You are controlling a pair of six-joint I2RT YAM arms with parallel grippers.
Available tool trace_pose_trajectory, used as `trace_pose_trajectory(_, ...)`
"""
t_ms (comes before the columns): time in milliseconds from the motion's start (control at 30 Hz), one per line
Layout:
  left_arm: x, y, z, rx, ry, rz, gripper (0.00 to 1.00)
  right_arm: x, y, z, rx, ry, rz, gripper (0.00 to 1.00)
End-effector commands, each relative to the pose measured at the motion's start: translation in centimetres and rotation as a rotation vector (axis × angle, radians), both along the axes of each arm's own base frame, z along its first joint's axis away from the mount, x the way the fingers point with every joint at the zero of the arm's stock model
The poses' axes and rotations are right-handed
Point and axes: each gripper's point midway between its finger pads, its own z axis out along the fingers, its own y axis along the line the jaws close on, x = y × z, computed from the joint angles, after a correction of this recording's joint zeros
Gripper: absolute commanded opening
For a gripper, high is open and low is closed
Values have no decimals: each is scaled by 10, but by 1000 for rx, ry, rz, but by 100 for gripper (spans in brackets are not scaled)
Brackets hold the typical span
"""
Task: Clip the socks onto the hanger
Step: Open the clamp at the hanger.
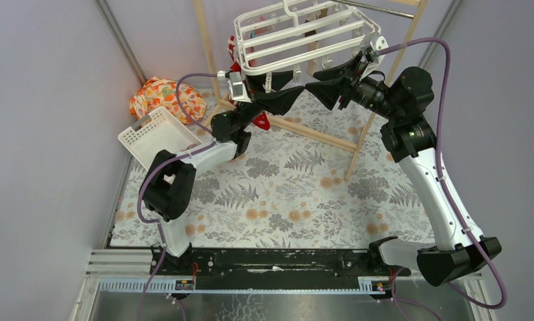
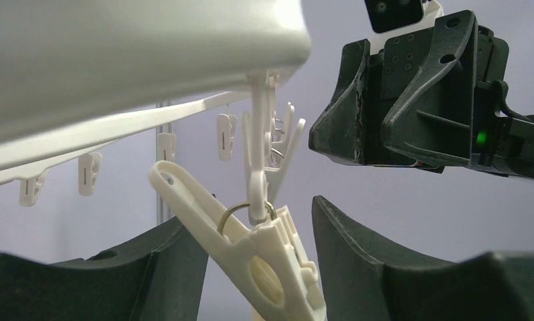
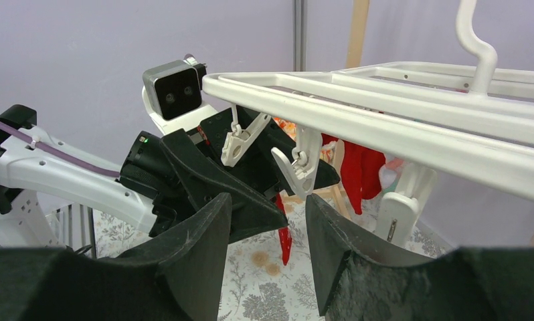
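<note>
Nearest the lens, the left gripper (image 2: 249,211) stands with its matte black fingers apart on either side of a white plastic clip (image 2: 264,261). The clip hangs tilted from a thin wire ring (image 2: 232,215) under the hanger (image 3: 398,134). The fingers do not pinch it yet. The right gripper (image 3: 270,200) faces it from the other side, jaws parted and empty, its tips just below a second clip (image 3: 296,167).

The hanger is a smooth, glossy white frame of parallel bars with a hook rising from its top, beside a wooden rack (image 1: 318,134). It is probably light and free to swing, so a push on one clip would likely sway the whole frame. The clip looks stiff and sprung, and the place to squeeze is its two flared tail ends.

A red sock (image 3: 361,164) hangs beneath the bars, beyond the left gripper. A red strip (image 3: 282,231) shows lower, under its fingers, and what holds it is hidden. Such socks should be light, limp and easy to grip, best taken by the cuff edge.
</note>
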Motion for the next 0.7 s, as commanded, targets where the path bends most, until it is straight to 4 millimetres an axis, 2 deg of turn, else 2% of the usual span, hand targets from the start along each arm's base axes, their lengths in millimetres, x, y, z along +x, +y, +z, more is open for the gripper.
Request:
trace_pose_trajectory(0,-13,10,20,-31,-92,9,62,-11,-4,19,26,-69,7,52)
trace_pose_trajectory(667,-4,4,20,-37,-80,-21,59,-11,-6,18,21,-70,-2,52)
